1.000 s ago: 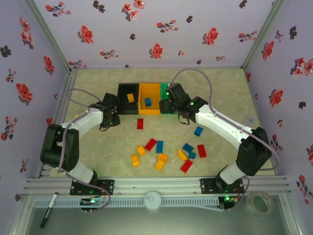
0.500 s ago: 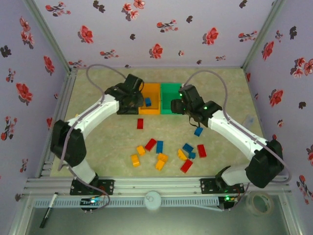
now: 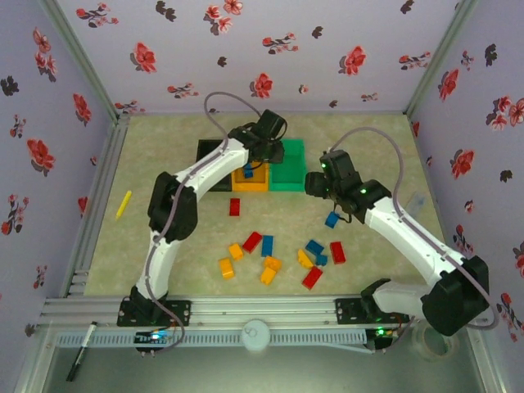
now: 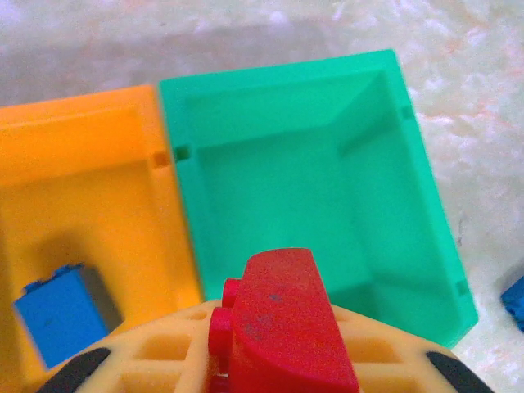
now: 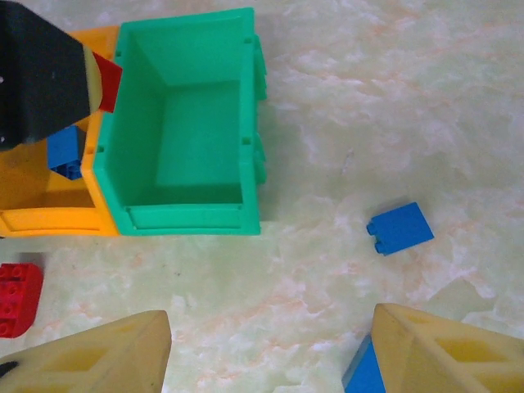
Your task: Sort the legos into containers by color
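Observation:
My left gripper (image 3: 262, 155) hangs over the seam between the orange bin (image 3: 250, 178) and the green bin (image 3: 288, 170), shut on a red lego (image 4: 282, 323). The green bin (image 4: 311, 188) below it is empty. The orange bin (image 4: 82, 188) holds one blue lego (image 4: 57, 311). The black bin (image 3: 210, 152) is partly hidden by the left arm. My right gripper (image 5: 270, 352) stands open, high over bare table just right of the green bin (image 5: 184, 123). A blue lego (image 5: 399, 228) lies ahead of it, and another blue lego (image 5: 360, 372) lies on the table far below.
Several loose red, blue and yellow legos (image 3: 270, 258) lie scattered in the near middle. A single red lego (image 3: 234, 206) sits in front of the bins. A thin yellow stick (image 3: 123, 204) lies at the left. A marker (image 3: 82, 352) and a tape roll (image 3: 434, 340) rest beyond the front rail.
The left arm rose from the table left of the bins and swung right to the orange-green seam. The right gripper drew back from the green bin toward the near right.

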`<state>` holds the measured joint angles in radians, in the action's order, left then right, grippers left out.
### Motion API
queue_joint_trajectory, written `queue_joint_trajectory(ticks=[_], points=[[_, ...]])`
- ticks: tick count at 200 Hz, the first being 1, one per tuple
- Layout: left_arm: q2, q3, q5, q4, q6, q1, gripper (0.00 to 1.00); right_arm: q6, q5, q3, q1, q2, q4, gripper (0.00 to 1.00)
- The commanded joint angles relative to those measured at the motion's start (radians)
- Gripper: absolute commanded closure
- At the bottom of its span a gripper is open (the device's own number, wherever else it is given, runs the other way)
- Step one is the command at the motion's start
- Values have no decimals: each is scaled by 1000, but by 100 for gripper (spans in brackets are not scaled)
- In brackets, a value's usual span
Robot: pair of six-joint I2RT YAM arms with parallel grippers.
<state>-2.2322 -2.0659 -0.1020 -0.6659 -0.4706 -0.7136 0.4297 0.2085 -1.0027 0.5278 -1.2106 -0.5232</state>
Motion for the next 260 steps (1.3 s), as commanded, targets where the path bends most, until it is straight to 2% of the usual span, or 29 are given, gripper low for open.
queue_joint_trajectory(ticks=[1,29,45,75,89,111,136,212,260], points=[[-70,-113,42,-24,30,-4,80,14,-12,25,-20,26,-15,33],[-161,-248,55,-80,39,-3,80,15,-14,37,-28,34,-15,34],[-194,-306,71,-105,41,-3,70,15,-15,43,-34,41,-15,33],[-192,-320,70,-111,48,3,43,15,-18,51,-47,44,-19,33],[-178,-309,69,-112,52,7,38,15,-19,53,-53,43,-20,33],[-126,-261,62,-114,58,11,38,20,-15,53,-62,40,-21,32],[6,-106,42,-76,56,10,38,30,-12,61,-81,24,-21,31],[511,558,-43,68,2,9,38,90,-61,96,-193,-117,13,29],[679,808,-56,135,-78,8,37,129,-90,111,-239,-173,55,28]])
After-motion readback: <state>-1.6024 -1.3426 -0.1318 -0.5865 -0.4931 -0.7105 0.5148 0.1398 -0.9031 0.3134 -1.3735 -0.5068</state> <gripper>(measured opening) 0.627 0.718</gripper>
